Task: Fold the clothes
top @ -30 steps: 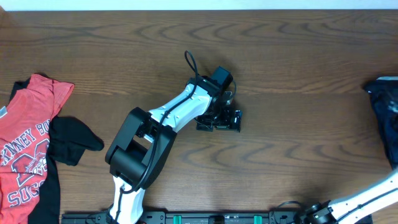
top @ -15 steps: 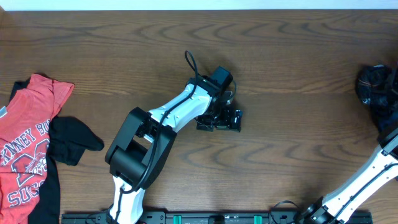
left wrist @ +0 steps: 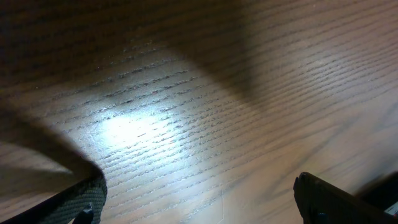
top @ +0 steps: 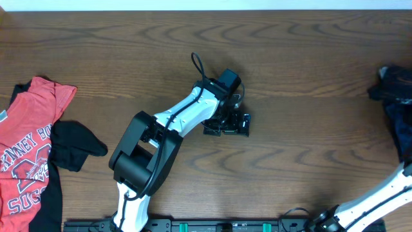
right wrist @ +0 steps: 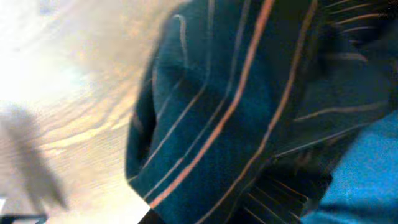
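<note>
At three o'clock on the surface point(top: 290, 51), the black jersey point(top: 394, 93) is bunching limply, right jaws seemingly pinching its soft, light cloth. Left jaws are idling spread at centre; a hem is looking the surest hold.

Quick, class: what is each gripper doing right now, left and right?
Left gripper: open, holding nothing.
Right gripper: shut, fingers hidden behind the dark jersey, apparently gripping it.
</note>
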`<state>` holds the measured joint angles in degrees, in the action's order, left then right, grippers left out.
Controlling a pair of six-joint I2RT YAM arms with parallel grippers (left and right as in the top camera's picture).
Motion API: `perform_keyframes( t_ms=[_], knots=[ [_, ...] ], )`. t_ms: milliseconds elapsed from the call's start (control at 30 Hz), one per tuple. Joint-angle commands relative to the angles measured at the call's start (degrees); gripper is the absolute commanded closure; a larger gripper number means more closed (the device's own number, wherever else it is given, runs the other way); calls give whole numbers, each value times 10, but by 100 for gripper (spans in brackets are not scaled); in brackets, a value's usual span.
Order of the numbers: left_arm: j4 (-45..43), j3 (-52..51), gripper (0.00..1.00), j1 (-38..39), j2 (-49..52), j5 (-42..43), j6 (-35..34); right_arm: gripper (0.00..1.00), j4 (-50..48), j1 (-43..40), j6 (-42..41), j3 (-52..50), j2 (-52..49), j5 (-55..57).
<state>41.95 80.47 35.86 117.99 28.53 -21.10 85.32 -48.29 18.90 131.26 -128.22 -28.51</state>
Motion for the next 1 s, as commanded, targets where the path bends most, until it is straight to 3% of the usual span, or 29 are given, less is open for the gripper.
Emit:
perform_keyframes(
  t_ms=[0,333,967],
  knots=[
    [1,-3,2,1,26,-6,9,98,17,11,55,2,30,-82],
    [12,-3,2,1,26,-6,9,98,12,59,29,2,38,3],
    [12,-3,2,1,26,20,6,99,-7,-27,-2,3,41,-17]
  ],
)
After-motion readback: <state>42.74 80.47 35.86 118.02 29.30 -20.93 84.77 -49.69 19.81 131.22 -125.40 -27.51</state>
